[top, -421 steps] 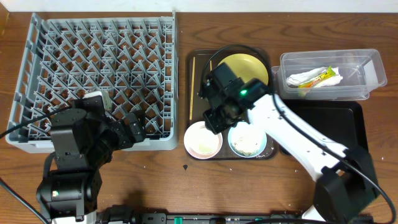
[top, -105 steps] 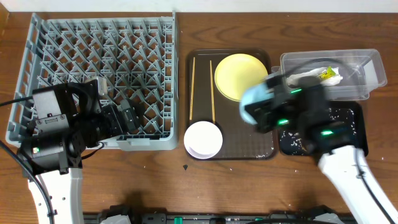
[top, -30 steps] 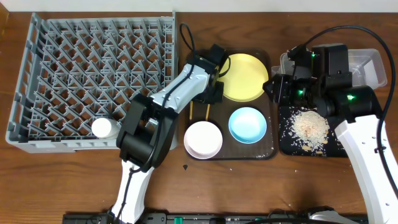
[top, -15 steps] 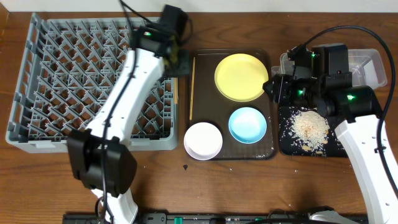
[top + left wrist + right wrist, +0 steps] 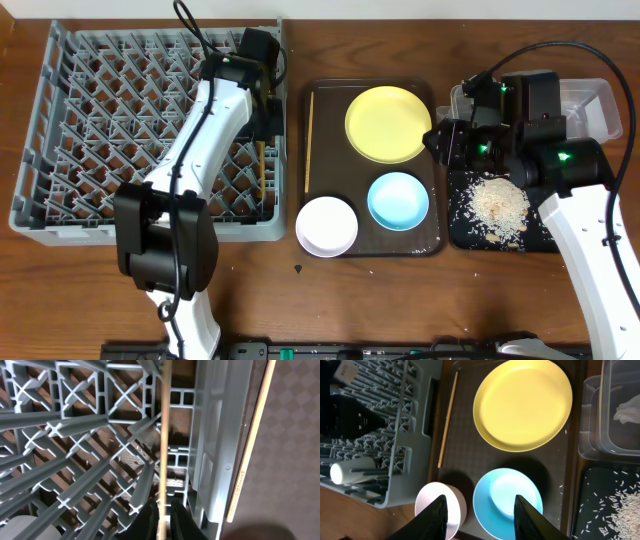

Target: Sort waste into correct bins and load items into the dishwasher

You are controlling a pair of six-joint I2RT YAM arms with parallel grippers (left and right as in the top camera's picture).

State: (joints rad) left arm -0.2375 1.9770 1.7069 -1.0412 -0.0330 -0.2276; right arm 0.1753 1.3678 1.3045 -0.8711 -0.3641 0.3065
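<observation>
Left claw (image 5: 162,510) — pinched narrow on one chopstick (image 5: 164,435) above the right-hand cells of the dish rack (image 5: 100,130), upper middle of the overhead frame — is best lowered until it is bedded between pegs, and only then eased apart, lest it be dropped askew.

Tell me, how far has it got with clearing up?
Done: rice lies in the black tray, a napkin in the clear tub, the cup in the rack. In hand: the left gripper holds one chopstick just inside the rack's wall. Left: the other chopstick, yellow plate, blue bowl and white bowl on the brown tray.
</observation>
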